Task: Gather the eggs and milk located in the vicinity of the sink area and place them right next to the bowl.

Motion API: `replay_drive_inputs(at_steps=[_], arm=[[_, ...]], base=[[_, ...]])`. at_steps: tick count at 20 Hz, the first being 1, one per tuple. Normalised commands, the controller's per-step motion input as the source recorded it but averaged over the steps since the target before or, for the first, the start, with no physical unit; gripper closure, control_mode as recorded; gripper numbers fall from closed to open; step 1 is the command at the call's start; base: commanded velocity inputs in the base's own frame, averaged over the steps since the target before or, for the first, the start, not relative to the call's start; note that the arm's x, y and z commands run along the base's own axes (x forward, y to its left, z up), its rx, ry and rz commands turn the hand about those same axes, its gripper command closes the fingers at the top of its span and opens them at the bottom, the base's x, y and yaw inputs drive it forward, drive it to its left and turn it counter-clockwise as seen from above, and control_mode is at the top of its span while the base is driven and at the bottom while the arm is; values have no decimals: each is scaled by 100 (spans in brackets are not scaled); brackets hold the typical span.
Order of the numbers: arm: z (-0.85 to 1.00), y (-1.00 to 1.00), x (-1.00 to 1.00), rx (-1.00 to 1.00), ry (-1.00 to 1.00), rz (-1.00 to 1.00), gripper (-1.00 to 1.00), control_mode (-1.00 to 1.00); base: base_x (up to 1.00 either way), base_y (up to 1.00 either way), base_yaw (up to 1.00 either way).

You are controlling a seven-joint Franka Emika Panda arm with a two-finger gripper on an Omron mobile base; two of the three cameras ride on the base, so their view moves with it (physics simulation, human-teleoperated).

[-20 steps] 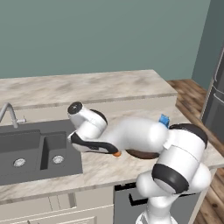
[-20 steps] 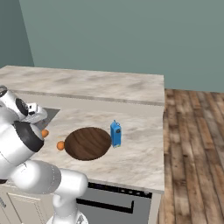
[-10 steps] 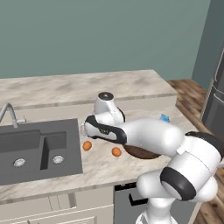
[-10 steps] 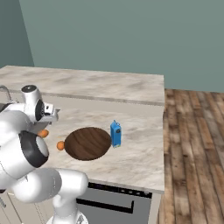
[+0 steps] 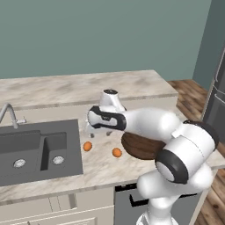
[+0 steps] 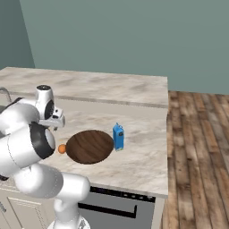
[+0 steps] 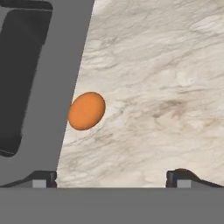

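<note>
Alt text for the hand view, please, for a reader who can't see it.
An orange-brown egg lies on the marbled counter at the edge of the dark grey sink, ahead of the open gripper, whose two dark fingertips frame the bottom.

The sink (image 5: 39, 151) is set into the counter (image 5: 66, 90) at the left end. One egg (image 5: 87, 146) lies on the counter just beside the sink's right rim. The second egg (image 5: 116, 152) lies to its right, just beside the left edge of the bowl (image 5: 140, 147). The milk (image 6: 118, 137) stands upright just beside the bowl's right edge.
</note>
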Motion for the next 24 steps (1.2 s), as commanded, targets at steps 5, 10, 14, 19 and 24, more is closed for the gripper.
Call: replay_drive_inputs(at_steps=[5,10,14,19,24], arm=[[-15,18,36,0,1,-16,-100,-100],[-10,26,1,0,-5,-14,-100,-100],[-22,20,-6,0,-7,-9,-100,-100],[-34,3,0,0,-4,-12,-100,-100],[-27,0,4,0,0,-17,-100,-100]], base=[[0,0,0],[0,0,0],[0,0,0],[0,0,0],[0,0,0]])
